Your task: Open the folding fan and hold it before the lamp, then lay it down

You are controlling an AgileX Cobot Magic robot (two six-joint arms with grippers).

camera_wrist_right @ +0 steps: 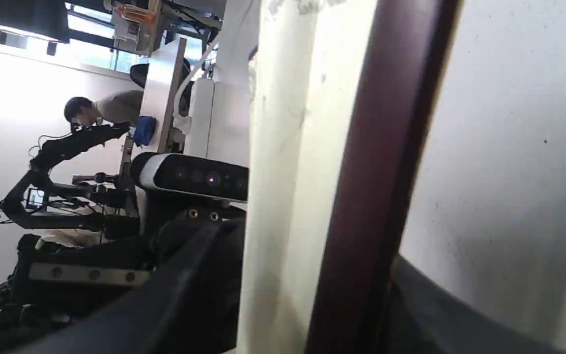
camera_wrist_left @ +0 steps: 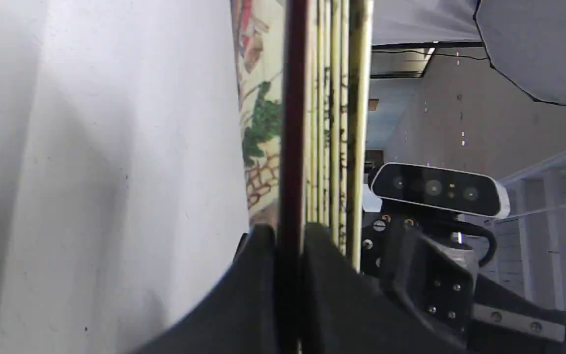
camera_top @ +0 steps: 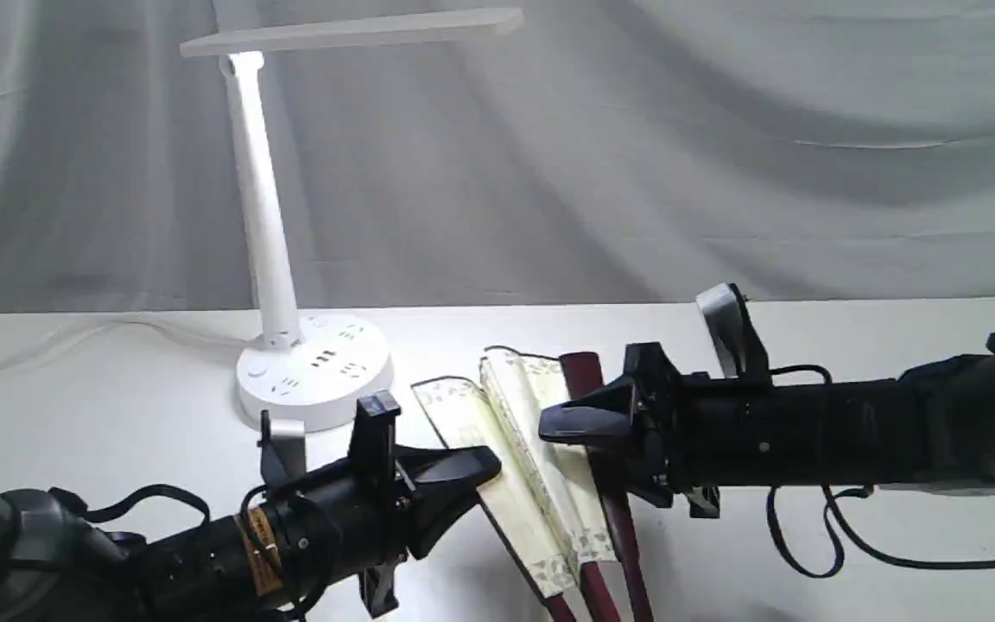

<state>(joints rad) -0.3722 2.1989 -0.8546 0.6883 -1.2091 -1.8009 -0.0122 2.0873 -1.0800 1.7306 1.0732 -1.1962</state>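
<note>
Folding fan sits between the two tools, only partly spread: a few cream pleats show and the rest are bunched. Its ribs run crosswise to both tools' fingers. The wide, bordered end lies on the lamp side of the tools, and the ribs converge on the opposite side, where the pivot passes out of the exterior view.

The left tool is clamped on the fan's left guard. Its wrist view shows the dark strip pinched between two black fingers, with the folded pleats stacked just beside it. The right tool is part open around the right guard, and its wrist view shows the maroon strip and a cream pleat filling the gap between its fingers. The two tools point at each other and their tips are near, with only the open pleats between them.

The fan sits low over the white tabletop. Whether it rests on the tabletop or hangs just clear of it cannot be told.

The opening step looks barely begun. Spreading further would seem to call for the tools to draw apart, each pulling back along its own reach, so that the guards swing about the pivot. Neither arm is the nearer one, since each is at its own side. The lamp stands beyond the left tool's tips and closer to that tool than to the right one, so the showing would likely favour that side.
</note>
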